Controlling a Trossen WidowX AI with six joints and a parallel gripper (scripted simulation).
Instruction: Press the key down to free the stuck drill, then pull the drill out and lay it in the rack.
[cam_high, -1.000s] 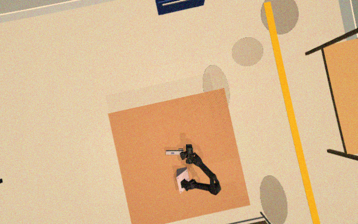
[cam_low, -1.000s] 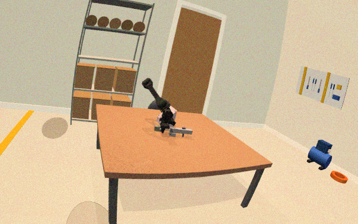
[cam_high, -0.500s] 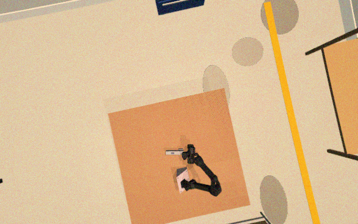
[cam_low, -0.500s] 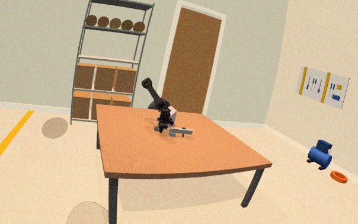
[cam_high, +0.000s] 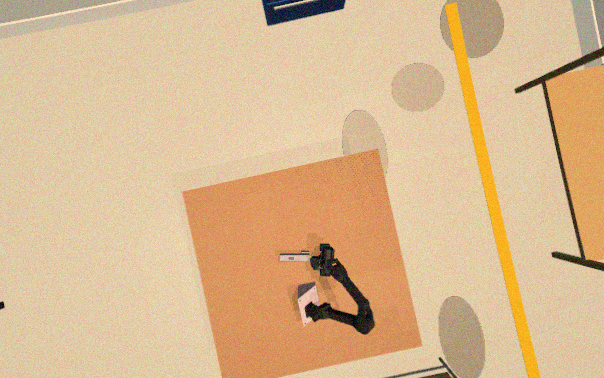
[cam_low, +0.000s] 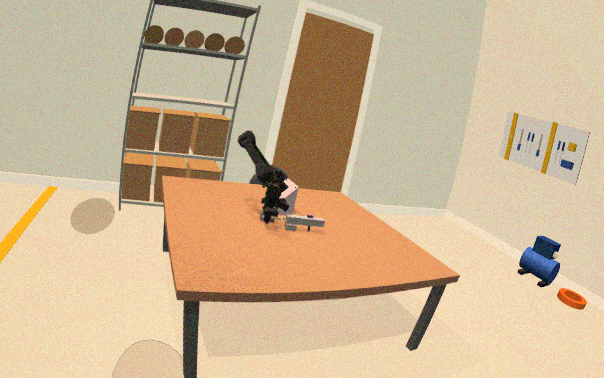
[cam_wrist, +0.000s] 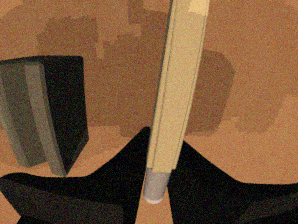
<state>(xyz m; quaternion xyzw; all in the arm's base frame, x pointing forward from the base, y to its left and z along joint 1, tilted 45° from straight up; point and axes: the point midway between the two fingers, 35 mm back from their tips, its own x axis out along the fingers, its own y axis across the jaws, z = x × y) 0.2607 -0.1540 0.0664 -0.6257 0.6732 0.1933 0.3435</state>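
My gripper (cam_wrist: 156, 133) is shut on the drill (cam_wrist: 176, 83), a long tan rod with a grey tip, near that tip. The rod's far end runs off the top edge of the wrist view; I cannot tell whether it is still inside the grey block. From above, the gripper (cam_high: 320, 260) stands just right of the block. A small dark key (cam_low: 310, 216) sits on top of the block (cam_low: 304, 221). A dark grey rack (cam_wrist: 47, 112) stands on the table to the left of the drill.
A white and grey wedge-shaped box (cam_high: 307, 300) stands beside the arm's base. The orange table (cam_high: 300, 262) carries everything. A shelf with boxes (cam_low: 175, 145) and a door stand behind the table.
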